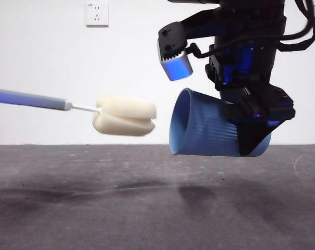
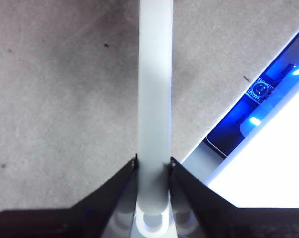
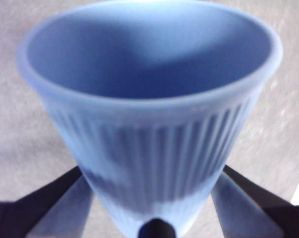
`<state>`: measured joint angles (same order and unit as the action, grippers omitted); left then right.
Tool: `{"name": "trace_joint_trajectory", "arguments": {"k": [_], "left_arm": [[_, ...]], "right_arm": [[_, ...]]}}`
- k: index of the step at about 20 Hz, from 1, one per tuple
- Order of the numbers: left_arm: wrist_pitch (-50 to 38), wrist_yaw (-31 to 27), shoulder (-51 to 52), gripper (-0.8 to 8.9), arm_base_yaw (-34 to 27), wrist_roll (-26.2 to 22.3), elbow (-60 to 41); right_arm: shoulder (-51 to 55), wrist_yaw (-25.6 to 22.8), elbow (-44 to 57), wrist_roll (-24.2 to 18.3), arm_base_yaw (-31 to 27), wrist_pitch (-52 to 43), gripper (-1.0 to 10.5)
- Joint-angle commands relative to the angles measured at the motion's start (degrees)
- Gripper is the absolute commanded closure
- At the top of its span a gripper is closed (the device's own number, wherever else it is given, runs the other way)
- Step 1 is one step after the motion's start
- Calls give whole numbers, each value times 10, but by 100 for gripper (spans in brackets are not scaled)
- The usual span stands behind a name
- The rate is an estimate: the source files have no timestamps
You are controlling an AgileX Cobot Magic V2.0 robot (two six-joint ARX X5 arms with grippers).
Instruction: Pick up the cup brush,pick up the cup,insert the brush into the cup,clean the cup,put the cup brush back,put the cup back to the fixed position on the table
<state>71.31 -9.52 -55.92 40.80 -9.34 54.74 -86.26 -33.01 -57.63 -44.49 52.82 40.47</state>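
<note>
Here, in the front view, the cup (image 1: pixel 209 127) hangs in mid-frame, right of centre, clear above the table (image 1: pixel 147 208). It lies nearly on its side, its long axis close to level, mouth facing the left of the frame and base toward the right. The right gripper (image 1: pixel 251 130) comes down from the upper right and clamps the cup near its base. The brush (image 1: pixel 95 111) reaches in from the left edge, also off the table, its handle nearly level and its sponge head pointing right, just short of the cup's mouth and not yet inside. The head sits about level with the mouth's middle. The risk, as a judgement, is that a slightly off-line push catches the rim and twists the cup in its grip, or presses it out of the jaws.

In the left wrist view, the left gripper (image 2: pixel 153 166) has its two jaws closed on the brush handle (image 2: pixel 155 89), which runs straight up the middle of the frame over the table (image 2: pixel 55 99).

In the right wrist view, the cup (image 3: pixel 154 129) fills the frame, open mouth toward the top, with the right gripper (image 3: pixel 157 203) pressing its jaws against both sides of the ribbed lower wall.
</note>
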Motion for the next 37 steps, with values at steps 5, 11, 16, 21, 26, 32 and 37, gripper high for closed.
{"name": "trace_joint_trajectory", "arguments": {"k": [5, 11, 16, 21, 26, 32, 37], "left_arm": [[-123, 5, 14, 822, -22, 112, -3], [-266, -30, -46, 822, -40, 207, -3], [-348, 7, -162, 822, -59, 274, -3], [-415, 7, -258, 822, -60, 363, -3], [-463, 9, -312, 822, -55, 414, -3], [-490, 4, -331, 822, -51, 423, -3], [-499, -10, -360, 822, -51, 418, -3]], "right_arm": [[81, 13, 0, 308, 1, -24, 963], [237, 92, 0, 482, -3, -99, 963], [333, 92, 0, 500, -3, -100, 963], [371, 91, 0, 500, -3, -89, 963], [372, 92, 0, 500, -3, -79, 963], [373, 105, 0, 496, -3, -79, 963], [372, 121, 0, 496, -3, -85, 963]]}}
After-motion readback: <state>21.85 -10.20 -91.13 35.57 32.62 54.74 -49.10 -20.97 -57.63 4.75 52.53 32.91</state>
